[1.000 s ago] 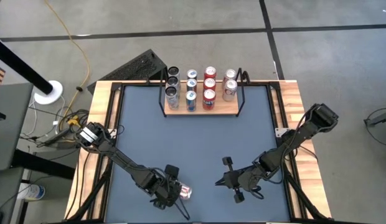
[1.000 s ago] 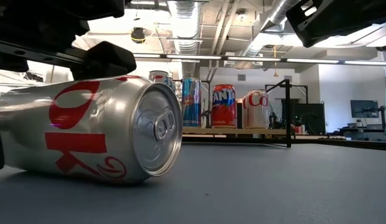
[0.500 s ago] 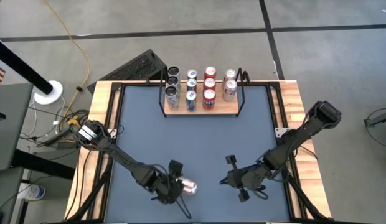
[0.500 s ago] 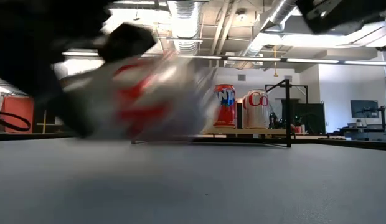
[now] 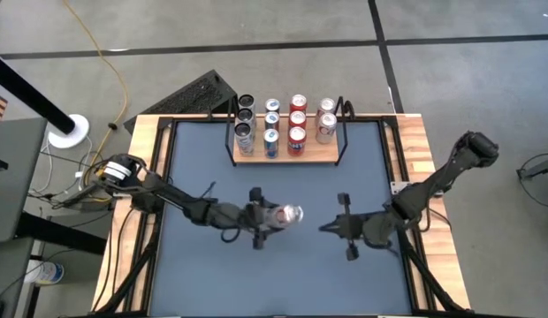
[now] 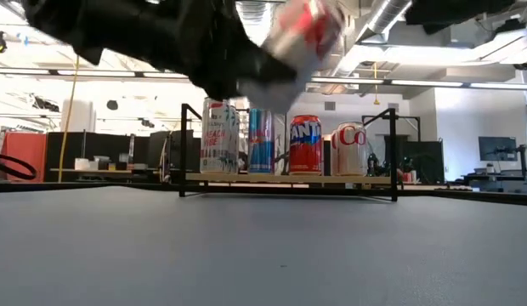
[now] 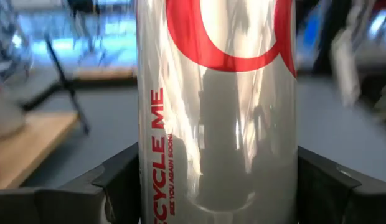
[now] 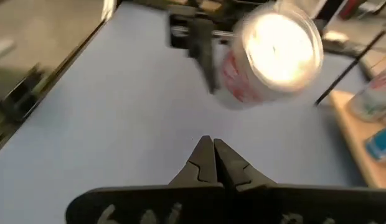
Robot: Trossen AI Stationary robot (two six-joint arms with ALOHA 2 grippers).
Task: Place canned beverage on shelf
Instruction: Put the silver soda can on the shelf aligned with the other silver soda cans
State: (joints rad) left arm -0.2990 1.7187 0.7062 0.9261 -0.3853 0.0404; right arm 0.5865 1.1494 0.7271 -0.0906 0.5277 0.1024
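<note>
- The silver can, smooth shiny metal with red lettering, hangs clear above the middle of the grey mat, clamped in the left gripper.
- The right gripper hovers just beside it, dark fingers pressed together, holding nothing.
- The shelf, a light-wood board with black wire uprights, carries upright cans at the table's far edge.

The can is bright metal, glossy and smooth, with red print over a silver skin that mirrors its surroundings; the fingers gripping it are matt black, apparently plastic; the shelf is pale, smooth wood framed in thin black metal wire; the table has a matt grey-blue top and light wood edges.
</note>
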